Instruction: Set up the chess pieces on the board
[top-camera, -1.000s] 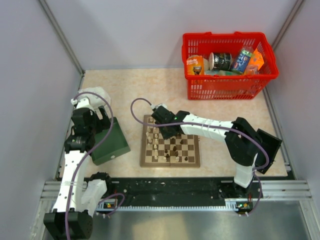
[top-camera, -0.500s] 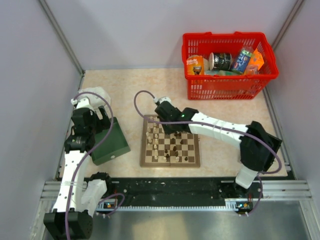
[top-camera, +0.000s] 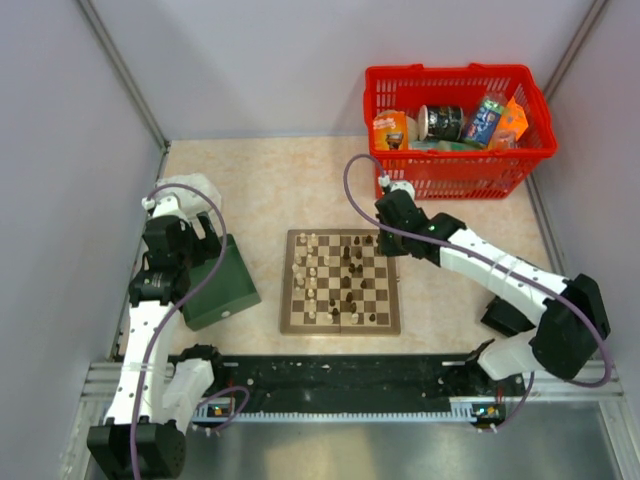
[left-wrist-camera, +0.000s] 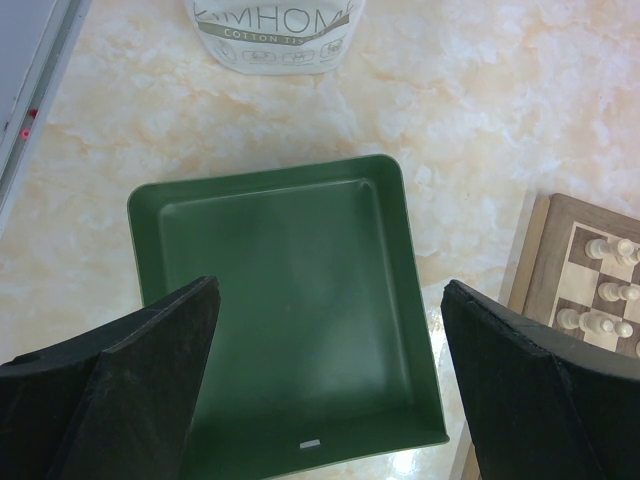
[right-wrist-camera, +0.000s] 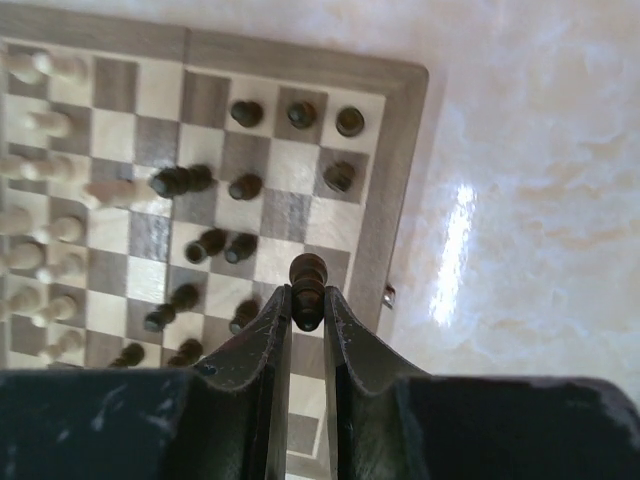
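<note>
Two robot arms flank the board (top-camera: 340, 328), which lies flat at the centre of a marble-patterned table (top-camera: 250, 180). The right gripper (right-wrist-camera: 307, 305) has its jaws clenched on a single dark brown piece (right-wrist-camera: 307, 270). It holds the piece upright between its fingertips, over the squares near the board's bordered edge on the dark side. Most cream-white pieces (top-camera: 310, 275) crowd the columns on the board's left side. The other dark brown pieces (top-camera: 350, 290) stand scattered across the middle and right-hand squares, not in neat rows. The left gripper (left-wrist-camera: 330, 290) hangs with its jaws spread wide and grasping nothing. It is directly above a dark green box (left-wrist-camera: 280, 230) that sits just to the left of the board. A white container (left-wrist-camera: 275, 35) stands just beyond the box. A red basket (top-camera: 450, 175) of packaged goods sits in the table's far right corner, well apart from the board.
</note>
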